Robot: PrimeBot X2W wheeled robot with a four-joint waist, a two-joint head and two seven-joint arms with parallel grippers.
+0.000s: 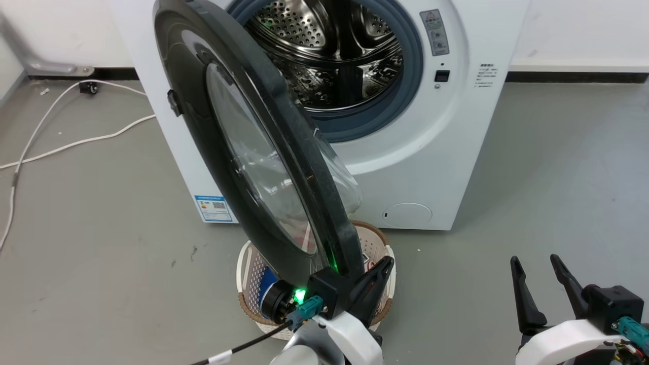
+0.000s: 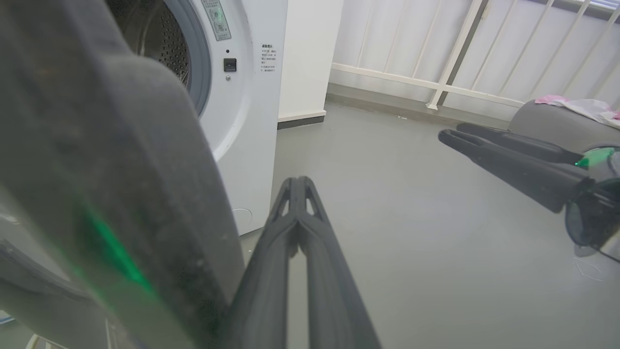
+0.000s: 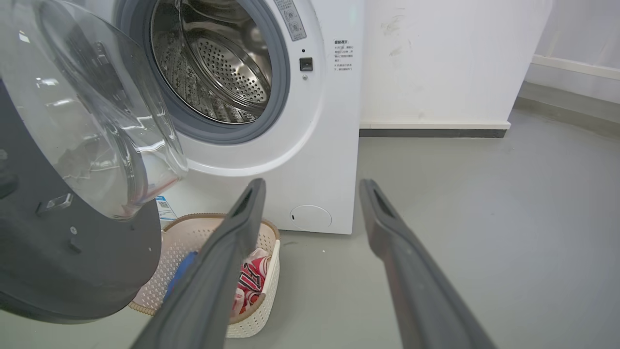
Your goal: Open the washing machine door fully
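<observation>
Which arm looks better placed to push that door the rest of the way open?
Left. The left gripper, shut, sits beside the door's lower rim on the inner, glass-bowl side, so a sideways push would likely swing it wider. The right gripper hangs open, well apart from the door.

Bright, even, diffuse indoor light in all three views; no hard shadows. Faint soft shadow on floor [image 1: 507, 152] ahead of right gripper [image 1: 535, 261], beside washing machine [image 1: 446, 167]. Green lamp [image 1: 300, 294] glowing at base of left gripper [image 1: 380, 271]; green streak reflected on washing machine door [image 1: 203, 126] rim just above it. White glare patches on glossy door face; sparkle highlights on steel drum [image 1: 324, 45]. Left wrist view: door rim just left of fingers [image 2: 261, 291] heavily blurred; finger bases soft. Wrist views: wide-angle stretch toward frame edges.
</observation>
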